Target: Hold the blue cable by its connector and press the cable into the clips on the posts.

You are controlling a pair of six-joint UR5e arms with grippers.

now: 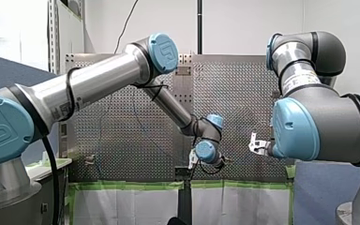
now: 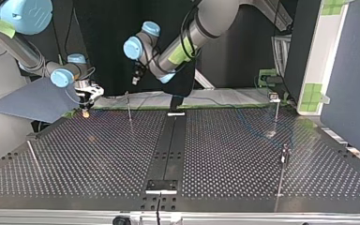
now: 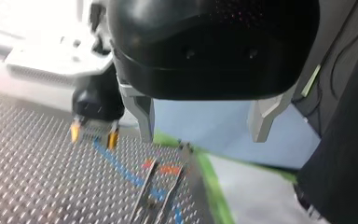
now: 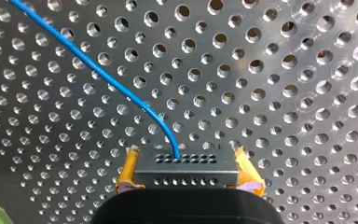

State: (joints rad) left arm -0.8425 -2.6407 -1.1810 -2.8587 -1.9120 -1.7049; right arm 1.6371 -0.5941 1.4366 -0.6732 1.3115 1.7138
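Connector [image 4: 186,161] gripped in right hand [image 4: 187,174], blue cable [image 4: 98,70] trailing, left hand [image 3: 204,123] spread

The connector [image 4: 186,164] sits in my right hand [image 4: 187,174], and the cable [image 4: 98,70] runs from it ahead over the table [image 4: 284,93].

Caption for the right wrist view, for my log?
My right gripper clamps the grey connector between yellow pads; its blue cable trails across the perforated table.

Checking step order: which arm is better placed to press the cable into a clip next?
Probably left. My right pincer is shut on the connector and must hold it. My left pincer is open and empty, with the cable and a post just ahead of it.
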